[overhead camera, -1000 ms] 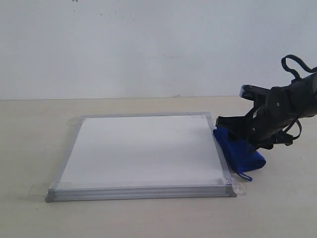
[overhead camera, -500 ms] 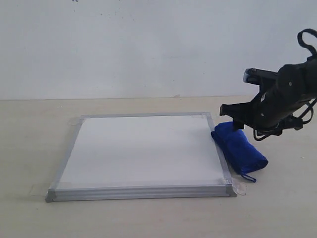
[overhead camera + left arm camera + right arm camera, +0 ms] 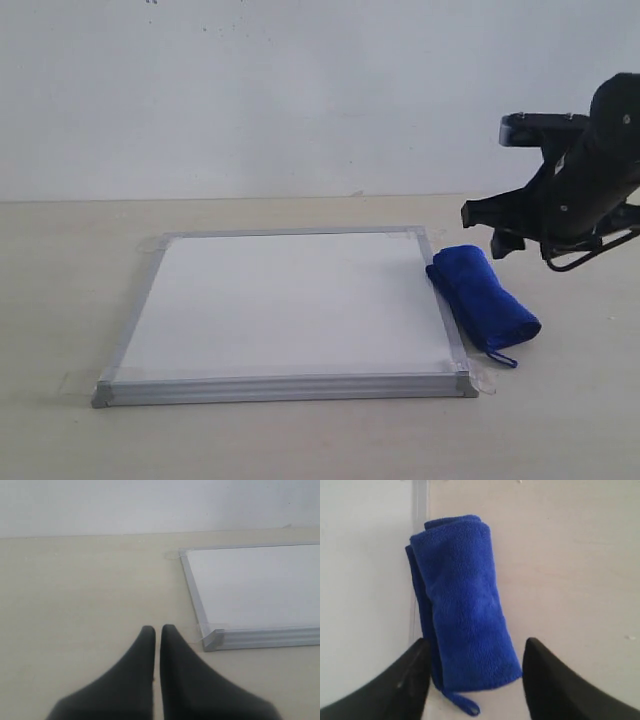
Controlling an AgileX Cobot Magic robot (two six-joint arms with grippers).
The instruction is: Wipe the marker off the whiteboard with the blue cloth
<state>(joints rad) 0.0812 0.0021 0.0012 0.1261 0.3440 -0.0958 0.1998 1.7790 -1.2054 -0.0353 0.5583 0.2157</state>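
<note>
Blue cloth (image 3: pixel 483 300), exterior view: a rolled, fuzzy royal-blue bundle lying against the whiteboard (image 3: pixel 290 385) frame, below the lifted right gripper (image 3: pixel 487 228) and untouched. No marker shows on the board, so the cloth appears parked after wiping. Left wrist view: left gripper (image 3: pixel 157 630) pressed together, with the board corner just beyond its tips. Right wrist view: fingers (image 3: pixel 410 680) spread, with the cloth framed between them and its loop tag (image 3: pixel 465 706) toward the palm.

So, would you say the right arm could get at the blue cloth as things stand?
Probably yes. The right gripper hangs open above the blue cloth, which lies on the table beside the whiteboard's right edge. Nothing sits between gripper and cloth, and the wrist view shows the cloth lined up between the jaws.
</note>
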